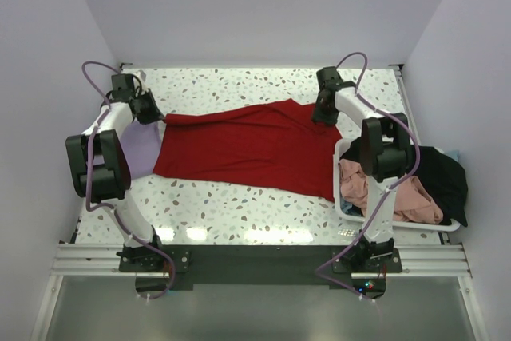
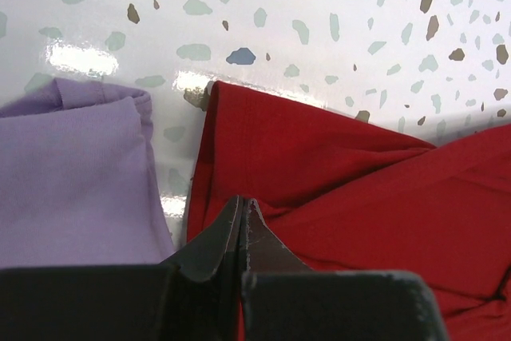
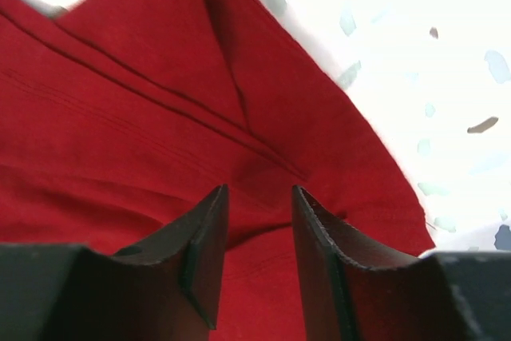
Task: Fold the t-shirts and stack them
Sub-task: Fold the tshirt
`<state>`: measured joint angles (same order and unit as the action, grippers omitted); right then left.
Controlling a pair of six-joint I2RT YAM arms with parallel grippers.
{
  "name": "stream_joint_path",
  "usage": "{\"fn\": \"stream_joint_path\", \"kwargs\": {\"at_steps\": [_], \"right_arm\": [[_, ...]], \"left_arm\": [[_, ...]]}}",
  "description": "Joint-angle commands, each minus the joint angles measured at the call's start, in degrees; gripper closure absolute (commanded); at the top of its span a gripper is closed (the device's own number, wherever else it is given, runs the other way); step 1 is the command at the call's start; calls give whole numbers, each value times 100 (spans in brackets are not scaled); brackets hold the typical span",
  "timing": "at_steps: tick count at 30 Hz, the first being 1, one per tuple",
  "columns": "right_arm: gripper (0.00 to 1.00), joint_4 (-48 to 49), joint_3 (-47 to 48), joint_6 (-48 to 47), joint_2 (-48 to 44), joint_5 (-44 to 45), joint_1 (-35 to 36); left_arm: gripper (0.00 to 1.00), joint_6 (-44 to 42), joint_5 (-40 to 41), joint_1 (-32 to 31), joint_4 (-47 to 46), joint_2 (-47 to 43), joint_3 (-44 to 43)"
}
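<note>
A large red t-shirt lies spread across the middle of the speckled table. My left gripper is at its far left corner, jaws pressed together on the red cloth, with a sliver of red showing between them at the left gripper. A pale lavender t-shirt lies just left of it, also seen in the left wrist view. My right gripper hovers over the shirt's far right end. In the right wrist view the right gripper stands open above the red cloth, holding nothing.
A white basket stands at the right, just past the red shirt's edge, holding a salmon-pink t-shirt and a black one that hangs over its far side. White walls close off the table on three sides.
</note>
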<state>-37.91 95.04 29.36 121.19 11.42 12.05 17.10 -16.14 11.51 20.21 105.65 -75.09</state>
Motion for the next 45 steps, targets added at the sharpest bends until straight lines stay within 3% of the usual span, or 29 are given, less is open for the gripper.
{"fn": "stream_joint_path", "kwargs": {"at_steps": [1, 31, 36, 40, 45], "right_arm": [[58, -234, -275, 95, -253, 141, -1], [59, 302, -241, 272, -34, 141, -160], [70, 337, -250, 254, 10, 45, -195], [87, 407, -329, 289, -42, 1, -212], [100, 355, -276, 272, -121, -35, -230]], "left_arm": [[100, -49, -117, 27, -219, 61, -85], [100, -67, -152, 27, -201, 18, 12], [100, -67, -152, 36, -193, 26, 3], [100, -67, -170, 36, -193, 35, -6], [100, -58, -170, 36, -193, 53, -6]]}}
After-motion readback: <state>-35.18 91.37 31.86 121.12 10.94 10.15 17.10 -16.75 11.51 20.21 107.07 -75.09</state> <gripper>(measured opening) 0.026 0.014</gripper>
